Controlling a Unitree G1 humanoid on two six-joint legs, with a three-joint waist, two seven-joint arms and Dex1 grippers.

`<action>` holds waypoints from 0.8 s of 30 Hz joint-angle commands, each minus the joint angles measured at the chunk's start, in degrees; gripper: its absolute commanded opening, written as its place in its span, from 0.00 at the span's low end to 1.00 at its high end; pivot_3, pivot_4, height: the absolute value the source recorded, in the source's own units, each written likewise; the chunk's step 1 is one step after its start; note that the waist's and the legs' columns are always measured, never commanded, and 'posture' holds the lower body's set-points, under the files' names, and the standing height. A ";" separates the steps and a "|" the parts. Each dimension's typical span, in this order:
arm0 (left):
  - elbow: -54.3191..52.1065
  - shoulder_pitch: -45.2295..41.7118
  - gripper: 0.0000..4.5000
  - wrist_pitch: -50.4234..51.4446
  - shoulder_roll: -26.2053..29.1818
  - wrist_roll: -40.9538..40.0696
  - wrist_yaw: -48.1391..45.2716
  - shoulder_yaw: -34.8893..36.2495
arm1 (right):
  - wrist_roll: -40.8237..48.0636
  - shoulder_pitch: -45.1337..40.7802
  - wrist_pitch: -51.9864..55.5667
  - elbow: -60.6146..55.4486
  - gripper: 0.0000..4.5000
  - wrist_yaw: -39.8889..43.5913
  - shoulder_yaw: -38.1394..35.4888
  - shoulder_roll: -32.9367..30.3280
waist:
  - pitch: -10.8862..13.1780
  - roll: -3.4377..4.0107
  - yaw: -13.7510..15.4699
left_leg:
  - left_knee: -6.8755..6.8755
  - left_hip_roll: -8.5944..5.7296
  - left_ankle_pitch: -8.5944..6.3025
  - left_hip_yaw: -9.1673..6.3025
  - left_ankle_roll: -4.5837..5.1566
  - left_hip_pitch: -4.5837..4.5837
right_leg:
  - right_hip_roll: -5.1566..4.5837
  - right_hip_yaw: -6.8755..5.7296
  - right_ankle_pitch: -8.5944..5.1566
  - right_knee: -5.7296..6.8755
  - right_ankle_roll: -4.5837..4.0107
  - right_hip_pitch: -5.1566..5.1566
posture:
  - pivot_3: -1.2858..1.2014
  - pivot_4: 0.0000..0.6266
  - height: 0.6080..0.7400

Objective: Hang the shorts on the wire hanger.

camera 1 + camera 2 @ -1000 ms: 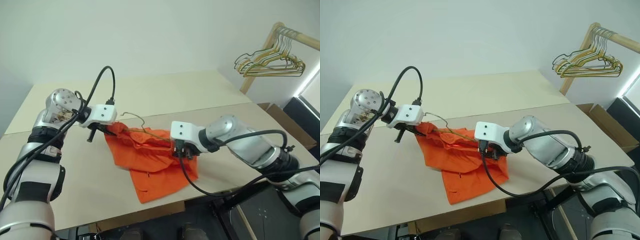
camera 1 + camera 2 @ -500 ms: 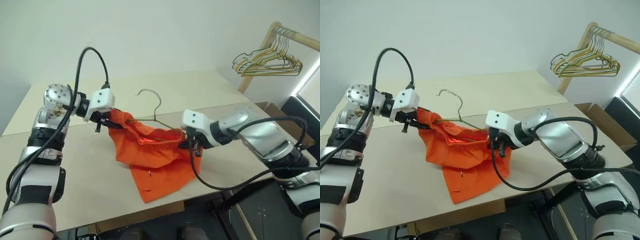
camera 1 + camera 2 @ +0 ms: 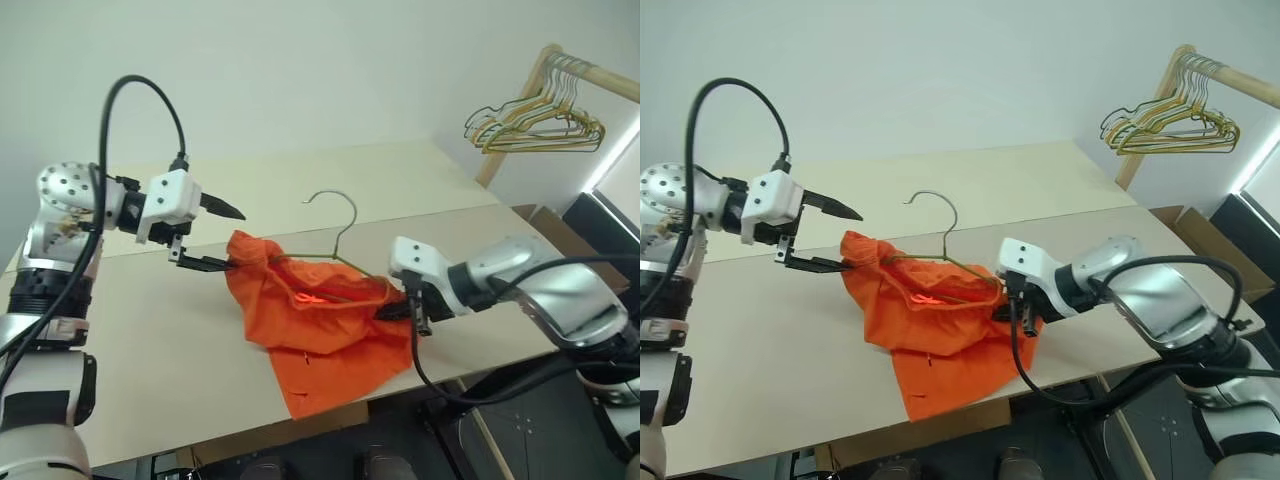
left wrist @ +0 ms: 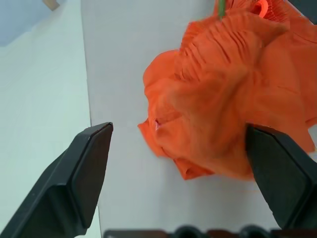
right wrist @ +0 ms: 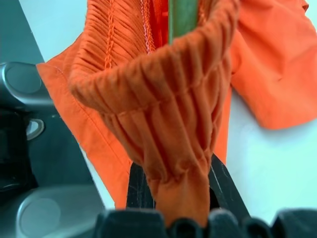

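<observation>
The orange shorts [image 3: 320,322] lie bunched on the table [image 3: 150,360], their waistband lifted at the right end. The wire hanger [image 3: 340,212] runs inside the waistband, and its hook stands up above the cloth. My right gripper [image 3: 406,308] is shut on the gathered waistband [image 5: 171,124] at the shorts' right end; the green wire [image 5: 182,15] passes just beyond that pinch. My left gripper [image 3: 235,240] is open at the shorts' left corner, its lower finger beside the cloth. In the left wrist view both fingers [image 4: 84,173] stand wide apart, with the shorts [image 4: 228,94] beyond them.
A bunch of wire hangers [image 3: 540,122] hangs on a wooden rail [image 3: 590,70] at the back right. A cardboard box [image 3: 565,245] stands past the table's right end. The table's front edge runs close below the shorts' hem.
My left gripper has opened, let go of the shorts' left corner and risen back to the left. The right gripper has drawn the waistband to the right. The hanger's hook has tipped upright.
</observation>
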 commanded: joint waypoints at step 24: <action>-36.16 4.14 0.99 39.19 -22.33 -31.21 44.62 16.37 | 20.27 17.62 32.85 2.69 0.00 -36.56 -58.76 -1.34 | -0.02 0.11 -1.16 | -0.10 0.02 -0.07 -0.02 0.09 0.95 | -0.15 0.25 0.00 -0.10 -0.02 0.85 | 0.45 0.00 1.00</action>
